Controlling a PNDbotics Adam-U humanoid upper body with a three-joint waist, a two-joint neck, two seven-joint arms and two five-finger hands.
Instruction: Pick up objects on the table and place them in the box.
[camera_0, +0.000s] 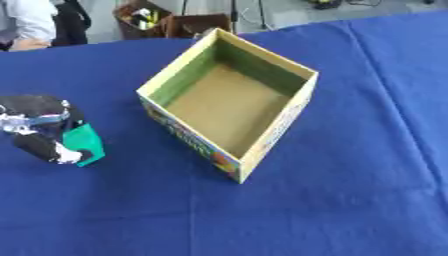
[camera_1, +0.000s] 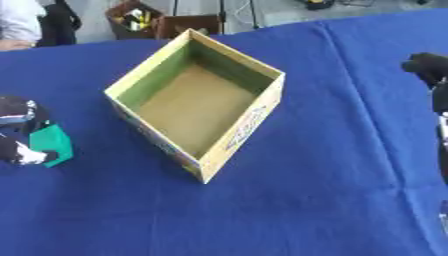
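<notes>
Pick-up under way: black left hand (camera_0: 39, 127) at the table's left edge, fingers curled round a small teal-green block (camera_0: 86, 144). Next, a lift and carry rightward over the open, empty yellow-green cardboard box (camera_0: 302, 100) on blue cloth (camera_0: 350, 200). Right hand (camera_1: 430, 70) at right edge, fingers unclear.

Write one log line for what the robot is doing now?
left hand: shut on green object | right hand: at right edge | box: empty | blue cloth
</notes>
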